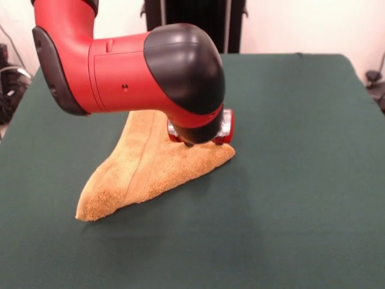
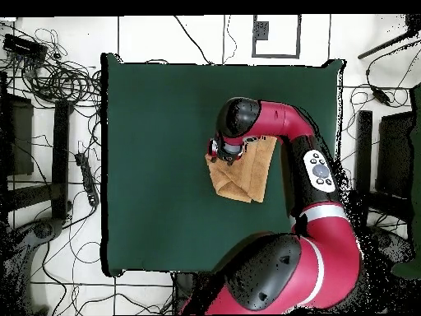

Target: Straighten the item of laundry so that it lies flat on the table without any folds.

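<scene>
The golden-orange towel (image 1: 150, 165) lies folded over into a rough triangle near the middle of the dark green table (image 1: 301, 180). One corner points toward the near left, and a flat woven band runs along it. My gripper (image 1: 204, 138) is down at the towel's far right corner, mostly hidden under the red and black wrist. In the overhead view the towel (image 2: 247, 177) lies right of the table's (image 2: 156, 164) centre, with the gripper (image 2: 220, 152) at its upper left corner. The arm covers part of the towel.
The red arm (image 1: 120, 66) reaches low across the far left of the table. In the overhead view, cables and equipment (image 2: 49, 74) lie on the floor to the left. A black stand (image 1: 192, 18) rises behind the table.
</scene>
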Action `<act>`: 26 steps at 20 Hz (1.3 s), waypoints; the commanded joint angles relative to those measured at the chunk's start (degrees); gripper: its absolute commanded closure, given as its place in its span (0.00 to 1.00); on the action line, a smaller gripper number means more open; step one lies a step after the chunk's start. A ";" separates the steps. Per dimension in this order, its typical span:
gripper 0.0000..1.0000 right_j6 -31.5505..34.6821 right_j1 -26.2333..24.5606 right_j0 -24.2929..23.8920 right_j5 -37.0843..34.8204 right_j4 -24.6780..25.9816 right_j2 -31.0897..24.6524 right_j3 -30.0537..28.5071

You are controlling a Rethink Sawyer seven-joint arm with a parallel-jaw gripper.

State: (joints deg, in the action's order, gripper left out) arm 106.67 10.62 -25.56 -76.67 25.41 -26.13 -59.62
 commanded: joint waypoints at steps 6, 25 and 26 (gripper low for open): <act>0.00 -17.12 -6.34 2.73 8.86 6.61 -2.91 1.14; 0.00 -15.25 -2.76 2.61 -12.44 -1.66 -5.45 5.87; 0.00 -15.19 -2.51 2.55 -12.57 -1.83 -5.53 5.82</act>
State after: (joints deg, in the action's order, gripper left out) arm 106.66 8.47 -25.21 -84.66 24.55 -26.36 -54.84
